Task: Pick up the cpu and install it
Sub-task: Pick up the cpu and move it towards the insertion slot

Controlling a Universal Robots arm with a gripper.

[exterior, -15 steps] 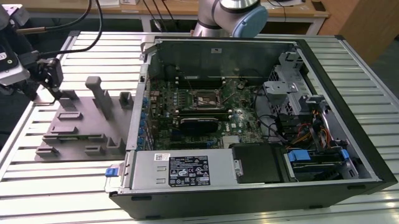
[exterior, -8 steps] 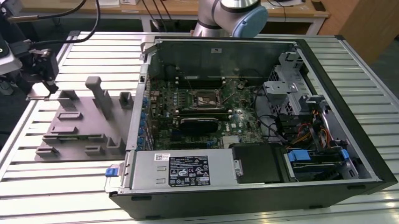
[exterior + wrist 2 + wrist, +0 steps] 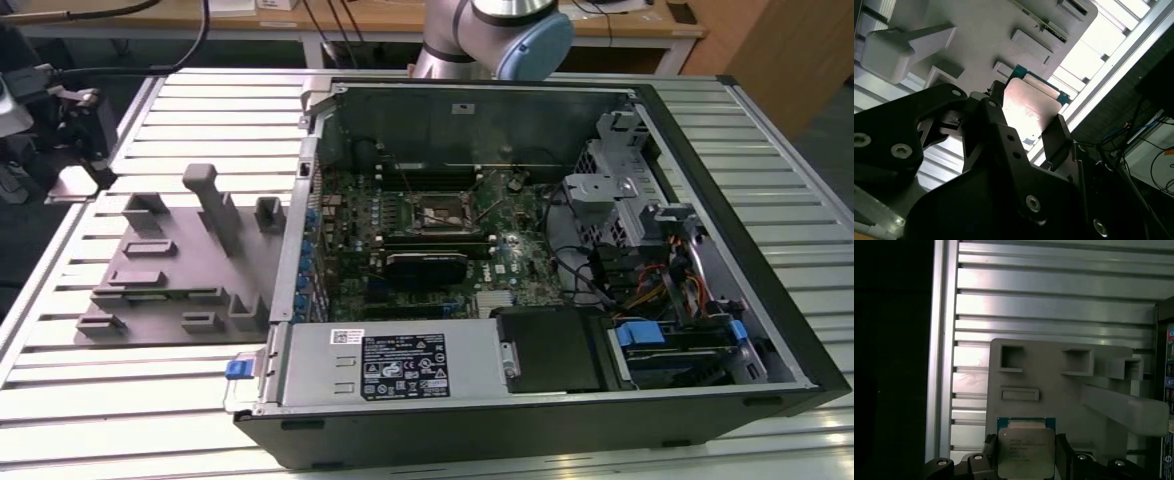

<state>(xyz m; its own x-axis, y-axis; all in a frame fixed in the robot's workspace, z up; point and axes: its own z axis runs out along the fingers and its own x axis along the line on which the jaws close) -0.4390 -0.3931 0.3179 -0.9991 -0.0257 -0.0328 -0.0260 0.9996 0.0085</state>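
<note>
Pick-up step: my pincer [image 3: 1026,116] clamps cpu [image 3: 1026,450] by edges, grey tray [image 3: 1054,390] beneath pincer. Seating will need square, level alignment, I reckon.

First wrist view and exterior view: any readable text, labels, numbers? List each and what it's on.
Nothing can be quoted; all the print is too small or blurred.
cpu top plate, held in the gripper: several lines of print, too small to read.
Large white label on the silver power supply box: text and symbols, too small to read.
Small white sticker just above it: blurred.
</note>
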